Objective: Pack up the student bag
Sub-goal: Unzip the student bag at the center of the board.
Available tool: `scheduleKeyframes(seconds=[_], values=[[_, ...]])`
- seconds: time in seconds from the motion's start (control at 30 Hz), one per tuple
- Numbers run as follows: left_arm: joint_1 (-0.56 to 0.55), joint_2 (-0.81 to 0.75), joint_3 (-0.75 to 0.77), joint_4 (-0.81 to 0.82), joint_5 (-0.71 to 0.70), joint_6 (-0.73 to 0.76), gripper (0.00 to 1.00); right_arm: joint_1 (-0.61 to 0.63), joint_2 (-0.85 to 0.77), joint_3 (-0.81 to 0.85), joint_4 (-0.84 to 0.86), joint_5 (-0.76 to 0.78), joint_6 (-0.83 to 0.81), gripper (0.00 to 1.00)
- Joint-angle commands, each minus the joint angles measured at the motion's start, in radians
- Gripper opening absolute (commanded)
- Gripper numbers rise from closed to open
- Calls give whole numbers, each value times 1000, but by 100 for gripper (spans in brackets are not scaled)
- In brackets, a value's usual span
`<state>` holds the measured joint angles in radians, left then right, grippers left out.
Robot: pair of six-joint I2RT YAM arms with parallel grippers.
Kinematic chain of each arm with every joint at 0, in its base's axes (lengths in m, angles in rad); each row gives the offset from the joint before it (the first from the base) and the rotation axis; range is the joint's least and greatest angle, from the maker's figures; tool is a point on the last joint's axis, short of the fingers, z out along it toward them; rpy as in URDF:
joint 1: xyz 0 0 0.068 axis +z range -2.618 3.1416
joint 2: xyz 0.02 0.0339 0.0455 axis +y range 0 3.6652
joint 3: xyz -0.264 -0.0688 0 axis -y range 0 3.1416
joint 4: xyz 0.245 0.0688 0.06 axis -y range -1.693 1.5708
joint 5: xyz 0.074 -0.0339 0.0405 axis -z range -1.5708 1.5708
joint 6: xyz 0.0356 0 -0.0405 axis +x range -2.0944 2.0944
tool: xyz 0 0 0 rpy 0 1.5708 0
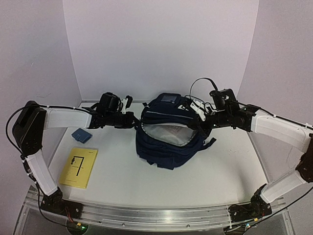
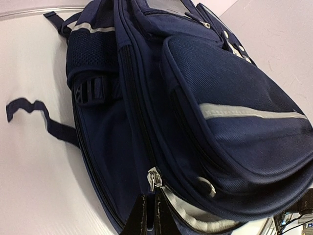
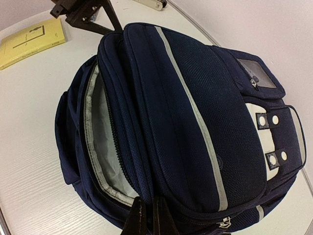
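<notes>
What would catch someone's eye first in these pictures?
A navy backpack sits dead centre, its main compartment gaping to show pale grey lining. The left gripper and right gripper pinch it at the opening from either side. A yellow booklet and a small blue object lie to its left.

Open student bag (image 1: pixel 166 149) mouth between fingers (image 3: pixel 135 219)

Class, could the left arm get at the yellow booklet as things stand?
Probably not right away: the left gripper is shut on the zipper pull of the student bag and would have to let go. Otherwise the yellow booklet lies uncovered on its side of the table.
</notes>
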<state>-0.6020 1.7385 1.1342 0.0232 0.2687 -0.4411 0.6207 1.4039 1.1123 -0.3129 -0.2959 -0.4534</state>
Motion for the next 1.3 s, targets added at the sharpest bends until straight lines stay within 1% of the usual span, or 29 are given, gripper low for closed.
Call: scheduleKeyframes(seconds=[0.0, 0.13, 0.27, 0.33, 0.37, 0.4, 0.47, 0.53, 0.57, 0.6, 0.67, 0.73, 0.8, 0.87, 0.97, 1.07, 1.2, 1.27], values=[[85, 75, 92, -29, -51, 61, 0, -34, -13, 74, -42, 9, 45, 0], [131, 138, 127, 7, 14, 36, 0, -41, -9, 61, -45, 3, 45, 0], [148, 159, 164, -18, 27, 18, 1, -41, 18, 38, -46, -23, 49, 0], [148, 131, 158, -72, 31, -6, 15, -41, 46, 34, -46, -52, 56, 0], [148, 109, 140, -92, 30, -26, 26, -41, 61, 34, -46, -62, 60, 0], [148, 76, 116, -109, 26, -44, 40, -41, 72, 34, -46, -74, 62, 0], [148, 1, 61, -140, -3, -98, 59, -41, 98, 34, -45, -92, 67, 0], [149, -95, -18, -187, -62, -146, 83, -41, 119, 34, -43, -103, 68, 0], [150, -145, -54, -220, -98, -172, 91, -41, 129, 34, -43, -107, 69, 0], [151, -184, -81, -249, -128, -200, 96, -41, 140, 35, -44, -111, 71, 0], [164, -272, -142, -335, -188, -262, 100, -40, 153, 40, -45, -117, 84, 17], [182, -347, -197, -410, -225, -317, 100, -37, 146, 38, -43, -127, 102, 48], [207, -438, -259, -469, -253, -359, 100, -29, 139, 41, -37, -143, 130, 60], [245, -508, -317, -531, -286, -380, 100, -11, 139, 49, -35, -145, 157, 68], [328, -563, -370, -597, -298, -386, 100, 19, 159, 76, -37, -148, 187, 74], [409, -564, -398, -643, -296, -377, 100, 42, 179, 101, -36, -169, 215, 80], [466, -533, -409, -669, -332, -369, 100, 64, 198, 124, -37, -196, 240, 84], [513, -511, -425, -659, -322, -364, 100, 72, 200, 125, -38, -205, 241, 85]])
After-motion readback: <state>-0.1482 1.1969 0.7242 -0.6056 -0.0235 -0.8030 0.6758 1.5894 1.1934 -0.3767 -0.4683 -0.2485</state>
